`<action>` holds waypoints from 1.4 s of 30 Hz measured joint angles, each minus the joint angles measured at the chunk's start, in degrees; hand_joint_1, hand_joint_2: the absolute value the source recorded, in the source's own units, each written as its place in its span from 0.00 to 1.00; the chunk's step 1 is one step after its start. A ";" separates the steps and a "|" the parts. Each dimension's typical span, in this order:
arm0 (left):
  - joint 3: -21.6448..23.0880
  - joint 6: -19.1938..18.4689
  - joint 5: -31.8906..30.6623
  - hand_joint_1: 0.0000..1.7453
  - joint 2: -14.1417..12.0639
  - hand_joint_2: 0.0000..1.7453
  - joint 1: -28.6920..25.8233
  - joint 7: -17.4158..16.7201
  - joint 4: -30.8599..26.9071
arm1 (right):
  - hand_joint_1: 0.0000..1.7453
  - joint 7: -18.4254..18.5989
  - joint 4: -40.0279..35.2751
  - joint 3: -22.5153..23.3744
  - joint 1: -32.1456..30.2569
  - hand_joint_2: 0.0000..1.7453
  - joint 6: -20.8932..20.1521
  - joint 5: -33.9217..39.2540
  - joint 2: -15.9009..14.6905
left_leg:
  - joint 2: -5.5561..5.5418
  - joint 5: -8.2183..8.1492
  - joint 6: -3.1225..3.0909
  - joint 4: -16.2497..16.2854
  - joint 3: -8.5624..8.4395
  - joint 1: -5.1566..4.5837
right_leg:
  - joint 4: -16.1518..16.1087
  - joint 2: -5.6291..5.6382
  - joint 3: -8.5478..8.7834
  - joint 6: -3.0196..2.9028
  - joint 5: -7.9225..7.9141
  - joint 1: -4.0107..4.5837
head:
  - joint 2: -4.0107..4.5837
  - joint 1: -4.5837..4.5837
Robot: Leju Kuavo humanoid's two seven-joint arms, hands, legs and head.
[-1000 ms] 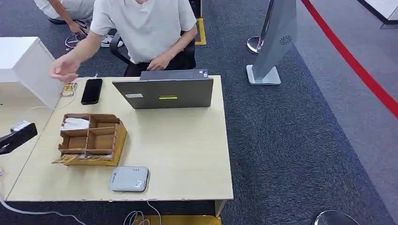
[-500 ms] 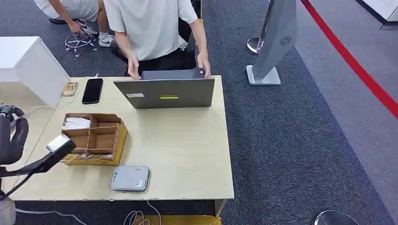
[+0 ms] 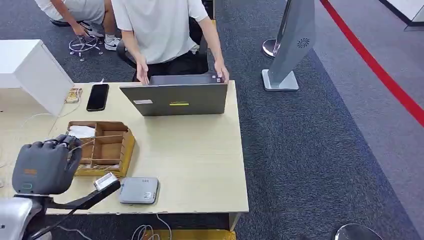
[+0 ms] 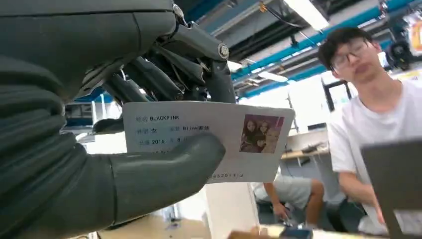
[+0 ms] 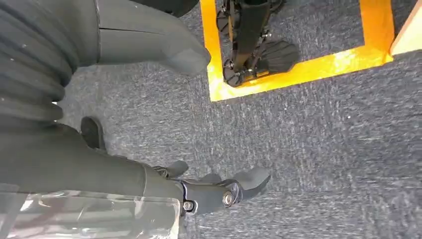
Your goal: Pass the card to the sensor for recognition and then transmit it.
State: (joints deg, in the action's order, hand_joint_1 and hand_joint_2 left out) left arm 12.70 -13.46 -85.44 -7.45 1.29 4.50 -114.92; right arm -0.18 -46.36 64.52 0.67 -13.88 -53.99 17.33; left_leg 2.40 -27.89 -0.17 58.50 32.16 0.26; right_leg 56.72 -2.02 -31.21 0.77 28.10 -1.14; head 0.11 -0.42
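the left hand [image 3: 42, 167] has a grey ribbed back, a thick grey thumb [image 4: 149, 174] and darker fingers [image 4: 199, 55] with silver pivot screws at their linkages.

Head view: even, bright overhead light, soft shadows, sharp throughout. Behind my left hand [image 4: 99, 149], ceiling lamps [image 4: 308, 12] and a bright background glare; my thumb is soft-focused. Beyond my right hand [image 5: 99, 164], the carpet [image 5: 323, 129] blurs slightly.

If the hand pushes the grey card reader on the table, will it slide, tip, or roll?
The card reader is flat and low with rounded corners, so it would probably slide rather than tip or roll. Its cable hanging over the table edge may drag a little. It looks fairly light.
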 joint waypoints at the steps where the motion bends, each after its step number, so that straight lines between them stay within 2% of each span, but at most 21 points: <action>1: 0.46 0.00 -0.02 1.00 -0.11 1.00 -0.31 0.00 0.61 | 0.00 0.11 -0.13 -0.35 -0.05 1.00 -0.15 0.18 -0.07 | 0.00 0.00 0.00 0.00 0.00 0.00 | 0.00 0.00 0.00 0.00 0.00 0.00 | 0.00 -0.02; 10: 3.06 -1.55 -0.81 1.00 -0.74 1.00 -2.14 0.50 5.31 | 0.00 0.68 -0.61 -1.58 -0.01 1.00 -0.99 0.15 -0.13 | 0.01 0.00 0.00 0.00 0.05 0.00 | 0.00 0.01 -0.05 0.00 0.00 0.00 | 0.00 0.02; 24: 5.14 -3.98 -0.61 1.00 -4.00 1.00 -1.84 3.39 14.42 | 0.00 0.37 -1.70 -2.93 -0.39 1.00 -3.04 -1.97 -0.24 | 0.07 0.00 0.00 0.00 0.06 0.00 | 0.01 0.08 -0.08 -0.02 -0.01 0.00 | 0.00 0.02; 42: 10.23 -4.11 0.72 1.00 -4.76 1.00 -1.12 5.33 18.60 | 0.00 0.22 -1.75 -4.11 -0.36 1.00 -3.37 -1.02 -0.33 | 0.08 0.00 0.00 0.00 0.06 0.00 | 0.01 0.09 -0.09 -0.02 -0.01 0.00 | 0.00 0.02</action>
State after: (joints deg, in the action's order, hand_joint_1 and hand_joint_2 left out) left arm 22.93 -17.57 -84.72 -12.22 0.18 9.84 -96.32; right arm 0.04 -48.11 60.41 0.31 -17.25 -55.01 17.00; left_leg 2.48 -27.89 -0.17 58.50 32.22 0.26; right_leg 56.73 -1.93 -31.30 0.75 28.08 -1.14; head 0.11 -0.39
